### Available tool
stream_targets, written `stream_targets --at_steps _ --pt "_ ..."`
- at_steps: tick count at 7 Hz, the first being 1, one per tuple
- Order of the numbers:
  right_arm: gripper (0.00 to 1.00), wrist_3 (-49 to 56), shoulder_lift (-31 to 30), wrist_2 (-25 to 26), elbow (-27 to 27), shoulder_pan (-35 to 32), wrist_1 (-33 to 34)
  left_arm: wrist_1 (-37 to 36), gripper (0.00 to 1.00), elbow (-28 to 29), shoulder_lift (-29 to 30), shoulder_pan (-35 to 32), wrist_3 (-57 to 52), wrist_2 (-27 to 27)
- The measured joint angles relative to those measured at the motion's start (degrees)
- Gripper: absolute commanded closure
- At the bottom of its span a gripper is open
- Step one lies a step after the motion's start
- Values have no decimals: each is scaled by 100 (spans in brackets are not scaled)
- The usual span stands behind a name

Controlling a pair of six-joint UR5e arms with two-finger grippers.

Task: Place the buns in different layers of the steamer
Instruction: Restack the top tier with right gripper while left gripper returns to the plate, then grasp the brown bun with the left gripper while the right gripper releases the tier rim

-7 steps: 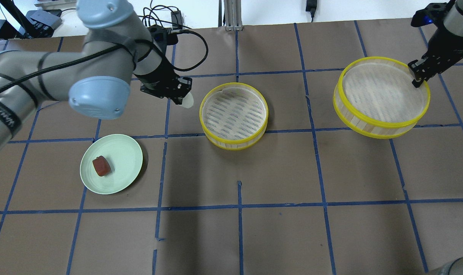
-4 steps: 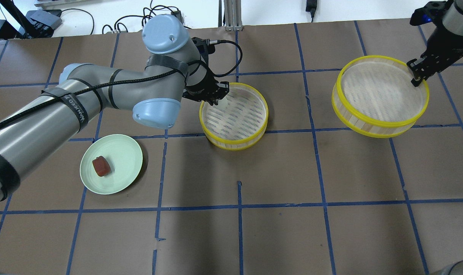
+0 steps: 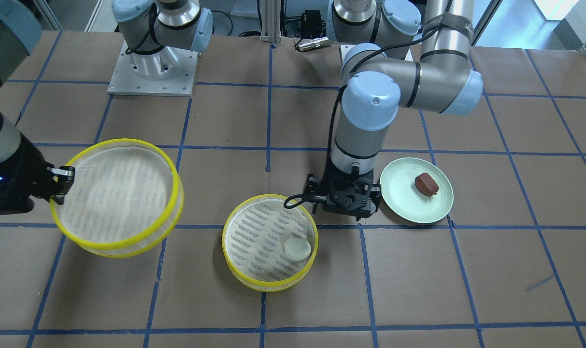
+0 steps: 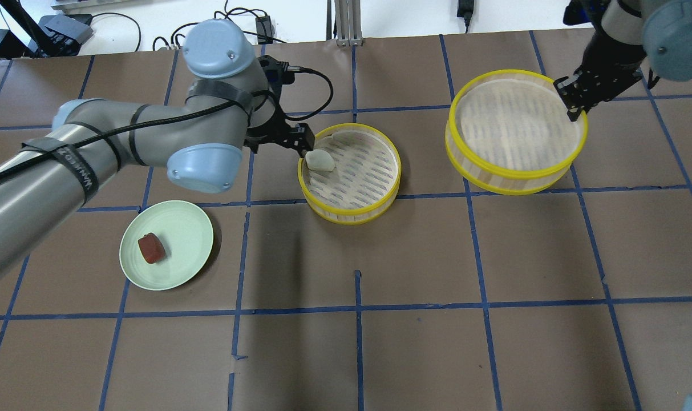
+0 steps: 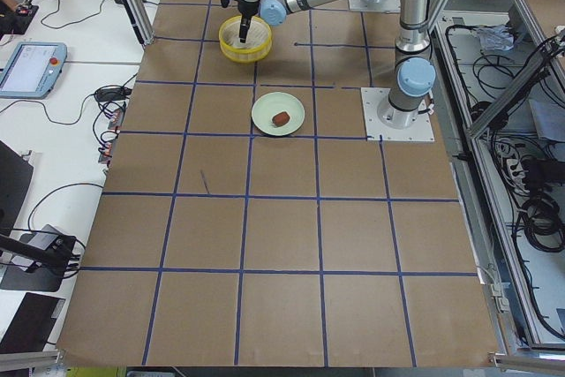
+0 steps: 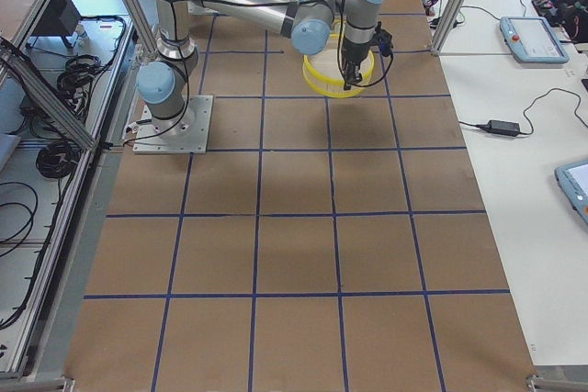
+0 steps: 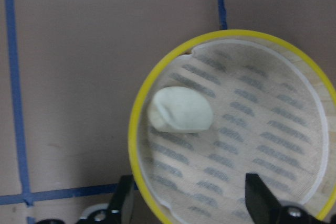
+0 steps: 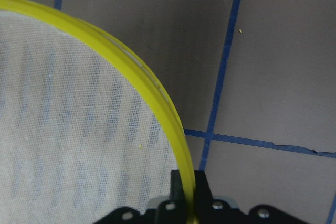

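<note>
The white bun lies inside the middle steamer layer by its left rim, and also shows in the front view and the left wrist view. My left gripper is open and empty just above that rim, clear of the bun; its fingers stand wide apart. The reddish-brown bun sits on the pale green plate. My right gripper is shut on the rim of the second steamer layer and holds it tilted above the table; the pinch shows in the right wrist view.
Cables and power adapters and an aluminium post lie along the table's far edge. The arm bases stand on the robot's side. Blue tape lines grid the brown table.
My left gripper carried the white bun over the middle layer, opened and let it go inside. My right gripper moved the held layer leftward, toward the middle layer.
</note>
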State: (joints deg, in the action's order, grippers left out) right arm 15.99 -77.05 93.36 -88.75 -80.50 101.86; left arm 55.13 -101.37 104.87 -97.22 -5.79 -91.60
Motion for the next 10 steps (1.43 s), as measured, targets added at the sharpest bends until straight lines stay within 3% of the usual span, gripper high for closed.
stream_targets --at_steps 3,5,7,8,9,10 --pt "89 -2397 483 -72 310 -1421 230 811 0 -1161 -1011 1841 -1806 -245" --pt "90 -3287 1114 -48 407 -2070 754 884 0 -1740 -990 2649 -2018 -256" --pt "90 -3694 1383 -45 413 -2346 910 799 0 -1838 -597 2808 -2040 -244" --pt "90 -3760 1434 -28 405 -2388 925 604 40 -1840 -333 2837 -2042 -245" --pt "90 -3796 1448 -12 389 -2408 930 374 72 -1847 -147 2848 -2056 -251" --pt "90 -3822 1443 -3 374 -2425 928 257 95 -1860 -55 2847 -2095 -288"
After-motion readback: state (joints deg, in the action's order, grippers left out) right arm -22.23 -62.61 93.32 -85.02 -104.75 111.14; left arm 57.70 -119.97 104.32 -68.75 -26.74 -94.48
